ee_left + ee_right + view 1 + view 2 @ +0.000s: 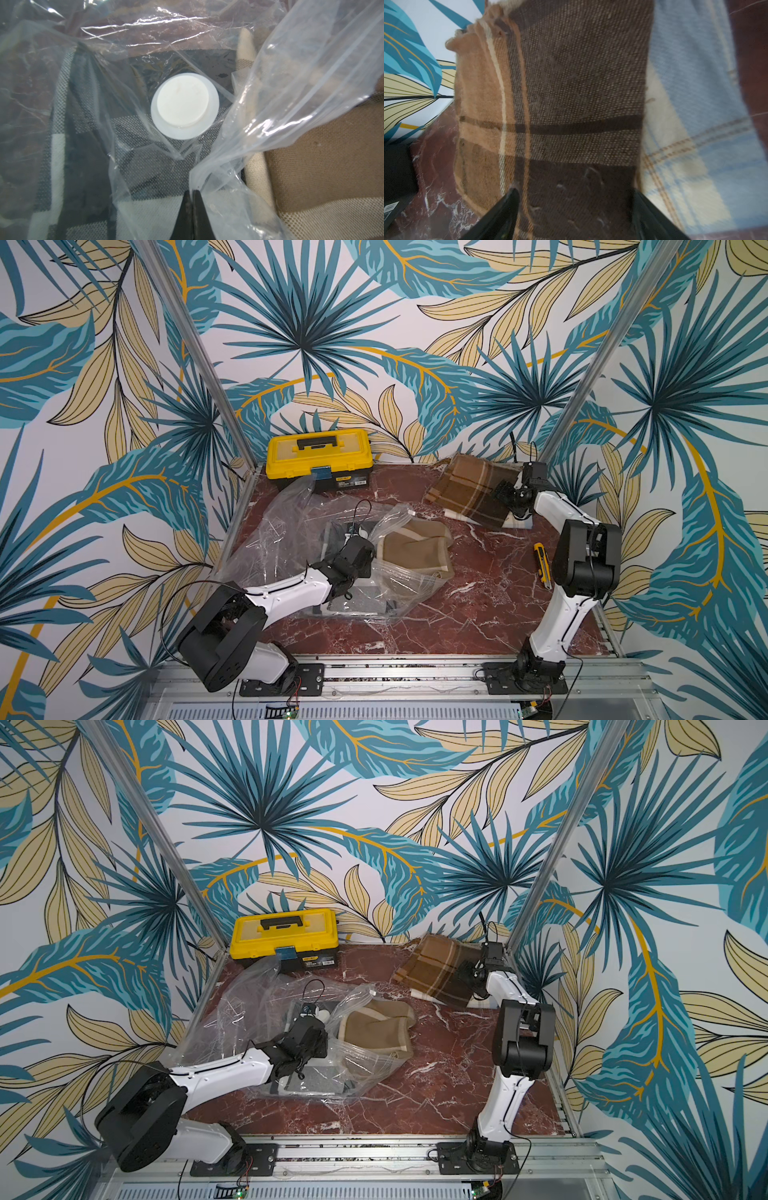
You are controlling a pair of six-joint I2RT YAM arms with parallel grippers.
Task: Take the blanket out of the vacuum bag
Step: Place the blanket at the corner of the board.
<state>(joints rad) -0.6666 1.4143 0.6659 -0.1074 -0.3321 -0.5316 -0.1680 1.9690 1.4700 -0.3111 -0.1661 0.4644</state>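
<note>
Marble table point(478, 614): left jaws pinch vacuum bag point(280, 93); right jaws spread.

We take this for a robot lab cell: a left arm point(286, 593) and a right arm point(557, 614) bolted to an aluminium rail point(395, 672) at the near edge, a marble-print tabletop point(478, 614), metal posts point(195, 348), and leaf-print backdrop panels point(374, 323) on the left, right and far sides.

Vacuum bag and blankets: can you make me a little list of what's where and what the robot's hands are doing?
Vacuum bag: clear, crumpled, mid-table
Valve: round, white, on the bag
Tan blanket: partly out of the bag
Checked blanket: inside the bag, under the valve
Brown plaid blanket: outside the bag, far right corner
Left gripper: shut, pinching bag plastic
Right gripper: open over the brown plaid blanket
</note>
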